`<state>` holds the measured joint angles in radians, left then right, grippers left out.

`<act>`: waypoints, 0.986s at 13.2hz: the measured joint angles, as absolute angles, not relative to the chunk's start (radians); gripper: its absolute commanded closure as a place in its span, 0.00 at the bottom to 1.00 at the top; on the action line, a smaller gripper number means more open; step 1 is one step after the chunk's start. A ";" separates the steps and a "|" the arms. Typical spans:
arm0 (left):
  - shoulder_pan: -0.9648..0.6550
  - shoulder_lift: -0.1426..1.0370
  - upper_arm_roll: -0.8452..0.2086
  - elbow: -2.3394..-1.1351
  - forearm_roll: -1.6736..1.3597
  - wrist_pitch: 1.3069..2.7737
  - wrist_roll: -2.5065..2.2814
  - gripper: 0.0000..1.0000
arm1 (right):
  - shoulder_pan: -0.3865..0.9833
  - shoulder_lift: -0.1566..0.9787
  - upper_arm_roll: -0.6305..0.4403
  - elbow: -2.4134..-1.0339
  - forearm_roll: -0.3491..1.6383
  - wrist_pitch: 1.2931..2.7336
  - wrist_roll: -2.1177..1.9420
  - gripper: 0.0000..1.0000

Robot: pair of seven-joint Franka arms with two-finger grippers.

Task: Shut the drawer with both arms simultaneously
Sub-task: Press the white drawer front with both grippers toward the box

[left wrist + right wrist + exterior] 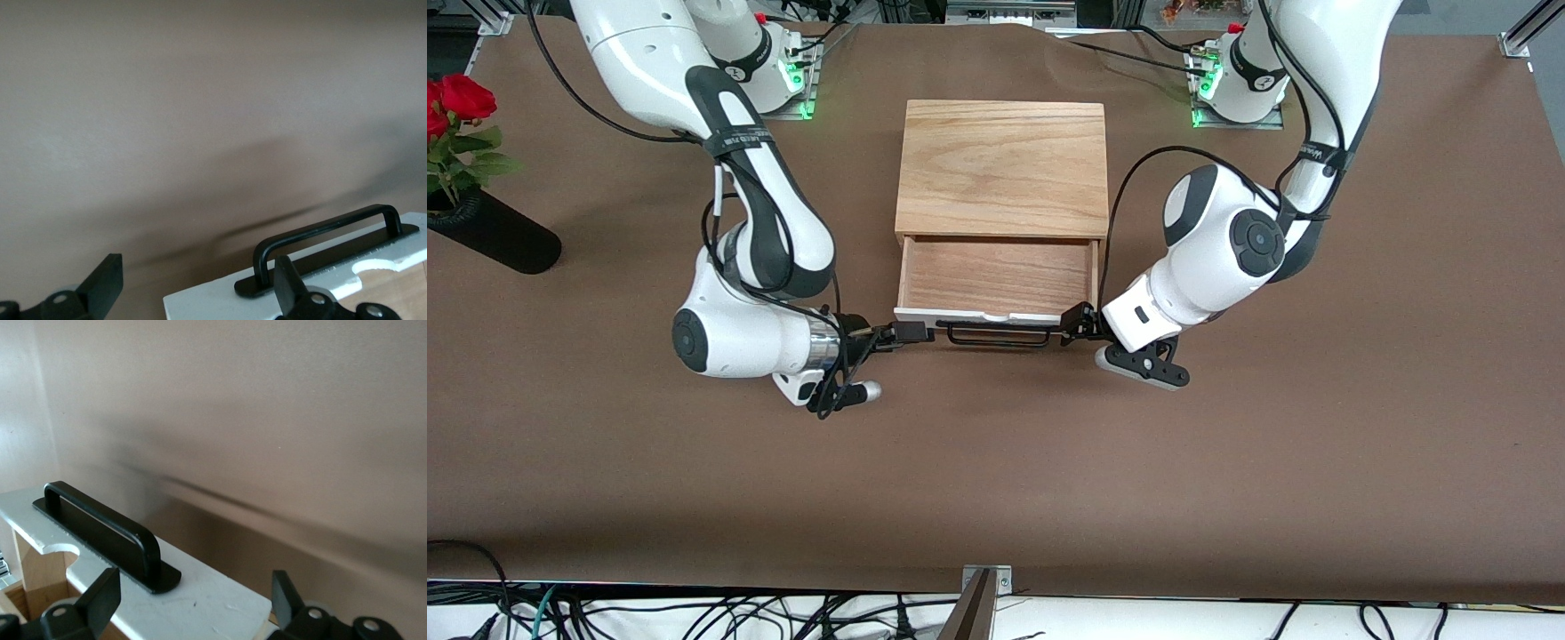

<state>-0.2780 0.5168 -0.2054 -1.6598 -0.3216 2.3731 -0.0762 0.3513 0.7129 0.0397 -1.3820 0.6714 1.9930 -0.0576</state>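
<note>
Drawer [996, 277] sits half out of box [1001, 169], mid-surface toward the robots' edge. Right gripper [907, 332] is spread wide astride one front-panel corner; left gripper [1080, 322] is spread wide astride the other corner. Handle [998, 335] sits between them, ungripped. Risk: uneven pushes would skew the drawer and jam it, or shove the box.

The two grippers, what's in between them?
In the front view, the drawer's black handle on its white front lies between the right gripper and the left gripper, both open.
</note>
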 measured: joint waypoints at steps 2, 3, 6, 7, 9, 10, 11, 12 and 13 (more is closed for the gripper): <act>-0.283 0.532 -0.209 -1.685 -0.363 2.382 -0.102 0.00 | 0.363 0.721 0.040 -1.387 0.671 2.006 -0.058 0.00; -0.286 0.534 -0.209 -1.694 -0.385 2.385 -0.117 0.00 | 0.368 0.723 0.040 -1.392 0.671 2.017 -0.058 0.00; -0.290 0.534 -0.209 -1.700 -0.400 2.386 -0.142 0.00 | 0.376 0.725 0.040 -1.417 0.671 2.027 -0.058 0.00; -0.291 0.534 -0.209 -1.700 -0.400 2.386 -0.145 0.00 | 0.377 0.725 0.040 -1.423 0.671 2.027 -0.058 0.00; -0.292 0.534 -0.211 -1.706 -0.400 2.386 -0.149 0.00 | 0.378 0.725 0.040 -1.432 0.672 2.029 -0.058 0.00; -0.292 0.534 -0.216 -1.712 -0.400 2.386 -0.150 0.00 | 0.378 0.725 0.040 -1.432 0.673 2.029 -0.058 0.00; -0.292 0.534 -0.221 -1.715 -0.401 2.389 -0.157 0.00 | 0.378 0.725 0.040 -1.432 0.673 2.027 -0.058 0.00; -0.292 0.533 -0.222 -1.716 -0.401 2.390 -0.173 0.00 | 0.378 0.725 0.040 -1.432 0.673 2.026 -0.058 0.00; -0.292 0.533 -0.225 -1.716 -0.401 2.390 -0.193 0.00 | 0.378 0.725 0.039 -1.432 0.674 2.023 -0.057 0.00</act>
